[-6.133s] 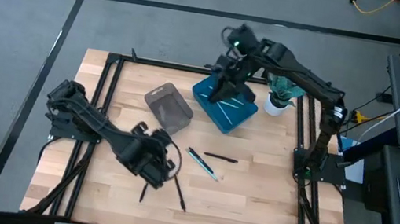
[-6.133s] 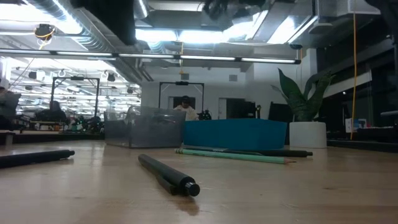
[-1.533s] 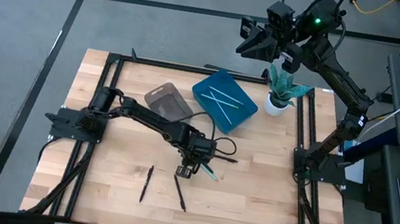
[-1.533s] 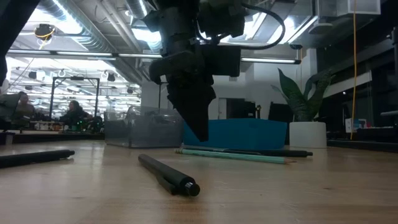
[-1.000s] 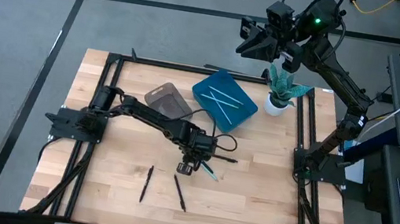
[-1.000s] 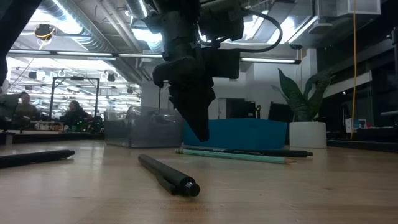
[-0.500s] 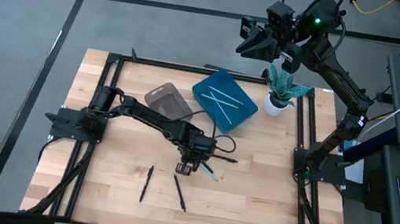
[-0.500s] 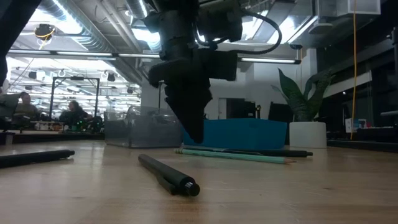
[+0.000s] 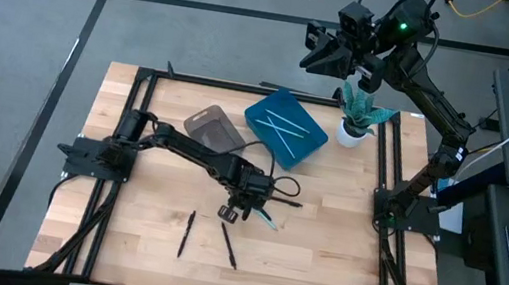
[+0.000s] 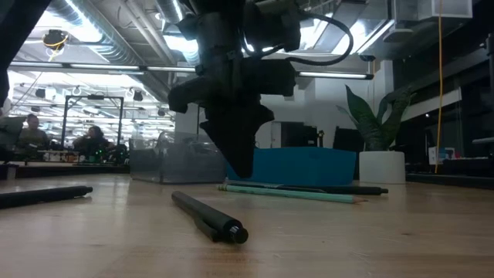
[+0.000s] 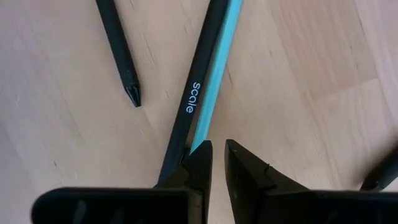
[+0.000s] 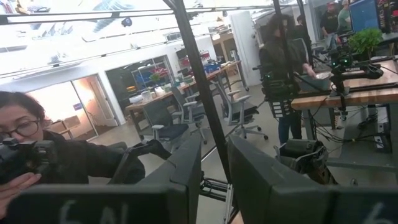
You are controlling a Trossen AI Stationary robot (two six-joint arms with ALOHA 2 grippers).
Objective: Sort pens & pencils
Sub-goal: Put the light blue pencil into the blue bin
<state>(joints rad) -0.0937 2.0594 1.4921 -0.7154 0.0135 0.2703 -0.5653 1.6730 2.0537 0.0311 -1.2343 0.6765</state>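
Observation:
A black stick marked "scale" (image 11: 198, 93) and a light blue stick (image 11: 219, 74) lie side by side on the wooden table (image 9: 339, 256). My left gripper (image 11: 217, 163) points down just over their near ends, open by a narrow gap with nothing in it. In the high view it hangs over the table's middle (image 9: 243, 205). A second black stick (image 11: 118, 50) lies beside them. Two more black sticks (image 9: 185, 232) (image 9: 229, 245) lie nearer the front edge. My right gripper (image 9: 313, 50) is raised high beyond the far edge, open and empty (image 12: 214, 180).
A blue tray (image 9: 285, 127) holding three light blue sticks and a clear grey container (image 9: 215, 129) stand at the back of the table. A potted plant (image 9: 357, 117) is at the back right. People show in the room behind (image 12: 25, 149).
My left gripper has rolled about the line it points along while moving across and down to just above the sticks. The sticks have not moved.

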